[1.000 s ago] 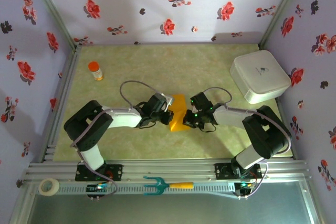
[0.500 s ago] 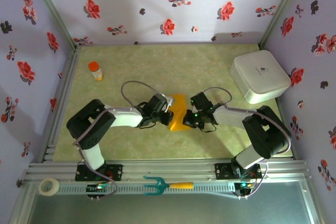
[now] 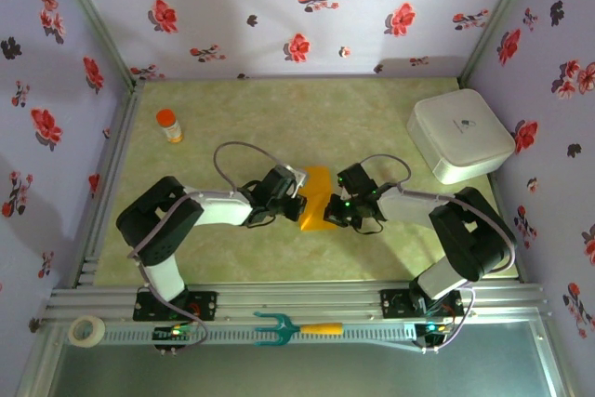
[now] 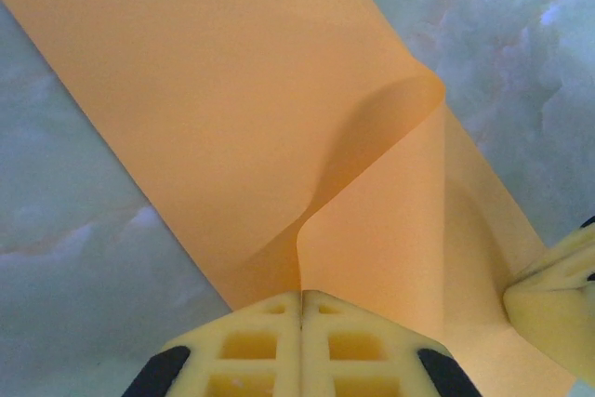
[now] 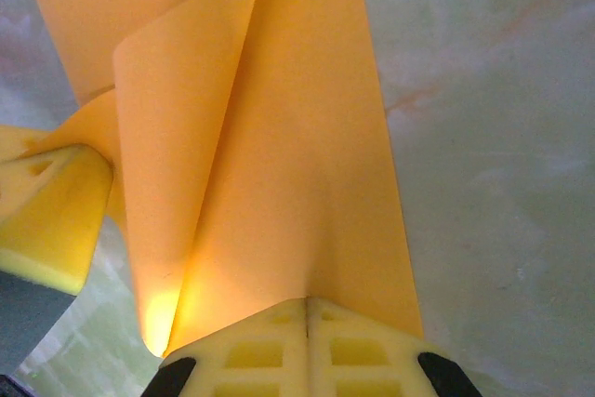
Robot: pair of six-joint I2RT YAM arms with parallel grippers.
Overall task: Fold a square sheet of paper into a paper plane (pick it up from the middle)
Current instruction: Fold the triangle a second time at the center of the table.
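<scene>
- Square sheet of paper (image 3: 316, 200): orange-yellow and in the middle of the green marbled table (image 3: 372, 127), between the two grippers. Part of it lies flat on the table. One flap is lifted and curls over in a soft, rounded bend, with no sharp crease yet.
- Left gripper (image 4: 300, 297): jaws pressed together with no gap between them, pinching the sheet's edge right where the bend starts.
- Right gripper (image 5: 307, 302): likewise clenched on the sheet's opposite edge, with the paper fanning out from between its yellow pads. The left gripper's pad sits just beside the curled flap in the right wrist view.
- Change over the last second: very little. The left arm's elbow has crept slightly toward the centre. Both gripper tips and the sheet sit where they were, and both pinches have held.
- Meaning for the task, as a judgement: the arms look to be steadying a first fold, not starting a new move. The flap needs laying over and pressing flat before it counts as a crease. No pointed dart shape exists yet, so the work is at an early stage.
- Bystanders: an orange-capped bottle (image 3: 168, 125), a white box (image 3: 459, 135), a teal fork (image 3: 279, 328) and a tape roll (image 3: 87, 330), all well apart from the sheet.
</scene>
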